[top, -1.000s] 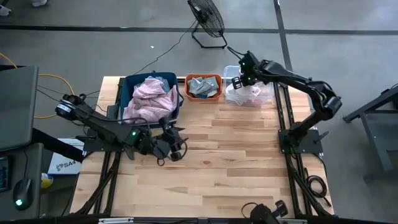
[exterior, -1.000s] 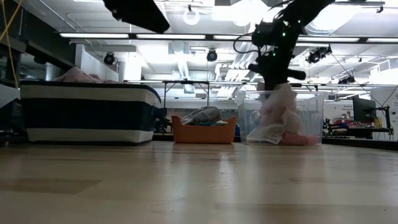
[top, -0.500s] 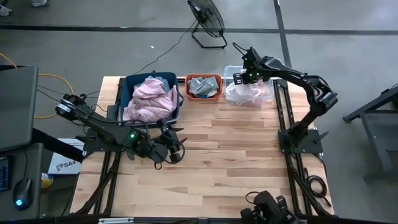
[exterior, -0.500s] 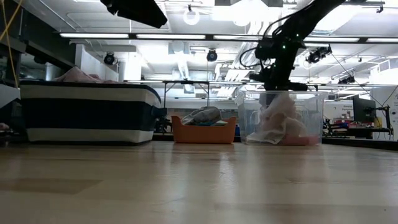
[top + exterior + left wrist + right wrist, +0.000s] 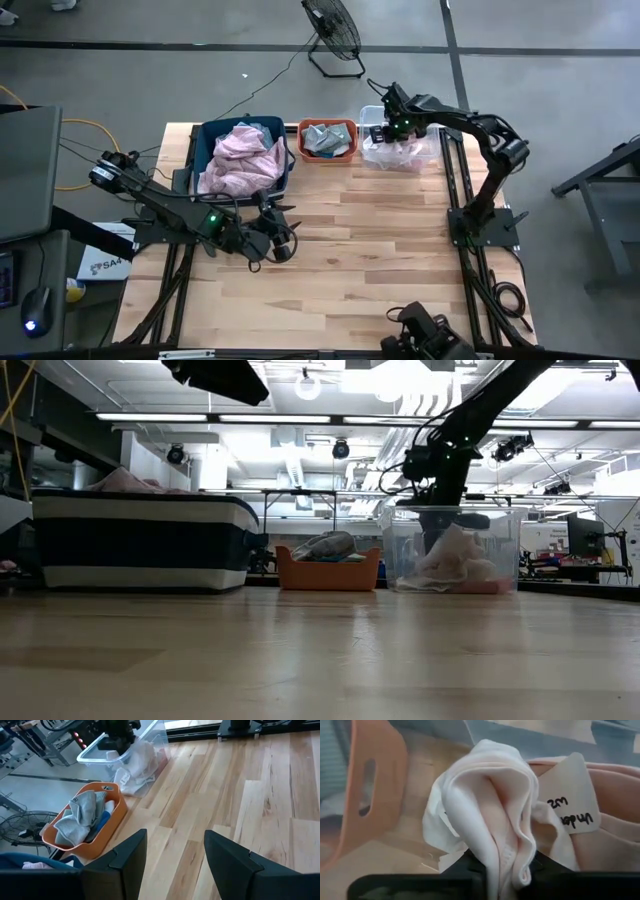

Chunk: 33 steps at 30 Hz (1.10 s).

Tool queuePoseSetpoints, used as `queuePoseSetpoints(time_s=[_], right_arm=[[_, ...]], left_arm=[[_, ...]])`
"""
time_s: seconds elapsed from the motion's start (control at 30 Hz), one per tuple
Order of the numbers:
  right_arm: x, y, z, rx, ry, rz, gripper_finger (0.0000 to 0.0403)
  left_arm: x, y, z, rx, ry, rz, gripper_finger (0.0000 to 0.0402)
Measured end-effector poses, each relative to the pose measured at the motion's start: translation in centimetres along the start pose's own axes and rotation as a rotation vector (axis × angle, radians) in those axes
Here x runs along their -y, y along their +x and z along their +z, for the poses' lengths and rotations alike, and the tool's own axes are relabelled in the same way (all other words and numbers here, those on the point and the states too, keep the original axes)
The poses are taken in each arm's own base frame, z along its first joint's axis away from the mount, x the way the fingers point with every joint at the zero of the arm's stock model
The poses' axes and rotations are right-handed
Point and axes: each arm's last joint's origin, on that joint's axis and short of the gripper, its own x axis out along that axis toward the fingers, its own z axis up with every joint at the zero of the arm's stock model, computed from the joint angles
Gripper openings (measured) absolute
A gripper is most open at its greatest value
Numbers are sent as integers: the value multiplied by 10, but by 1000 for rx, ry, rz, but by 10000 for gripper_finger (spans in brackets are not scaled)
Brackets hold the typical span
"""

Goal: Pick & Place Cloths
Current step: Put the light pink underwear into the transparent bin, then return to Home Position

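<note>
My right gripper [image 5: 393,124] reaches down into the clear bin [image 5: 425,150] at the table's far right and is shut on the white cloth [image 5: 485,815]. This cloth lies heaped in the bin [image 5: 452,563] on top of a coral pink cloth [image 5: 612,847]. The large pale pink cloth [image 5: 240,155] fills the blue bin [image 5: 205,140]. Grey-green cloths [image 5: 80,817] lie in the orange bin [image 5: 327,140]. My left gripper [image 5: 172,862] is open and hovers above bare wood near the blue bin's near side [image 5: 275,228]. My right gripper pinches a bunched fold of the white cloth [image 5: 502,852] between its two fingers, several layers together. It comes at it from above, pointing down into the clear bin [image 5: 440,525]. The cloth is slack, and its lower part rests on the coral pink cloth in the bin.
The three bins stand in a row along the far edge. A paper label with handwriting [image 5: 567,795] lies on the coral pink cloth. The wood in the middle and near part of the table [image 5: 380,260] is bare. A fan [image 5: 333,30] stands on the floor beyond the table.
My right gripper has come down into the clear bin, still shut on the white cloth. The cloth, which hung tall below the gripper, has sunk and now lies heaped in the bin.
</note>
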Motion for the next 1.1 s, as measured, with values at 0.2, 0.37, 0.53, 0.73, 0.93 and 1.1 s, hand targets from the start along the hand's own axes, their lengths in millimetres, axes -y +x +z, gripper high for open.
queuePoseSetpoints(time_s=[0.2, 0.37, 0.53, 0.73, 0.93, 1.1], right_arm=[[-2, -8, 0, 8, -78, 44, 117], [-3, -23, -1, 37, -135, 95, 220], [-1, -41, -2, 86, -167, 116, 311], [4, -66, -3, 151, -195, 150, 375], [7, -103, -17, 221, -279, 169, 393], [5, -145, -43, 296, -405, 198, 392]], left_arm=[[0, 0, -1, -4, 0, 1, 191], [0, 0, -1, -4, -13, 0, 191], [0, 0, -1, -9, -15, -14, 191], [0, 0, -1, -9, -12, -14, 191], [-3, -2, 2, 15, -12, 29, 191], [-9, -6, 7, 55, -25, 107, 191]])
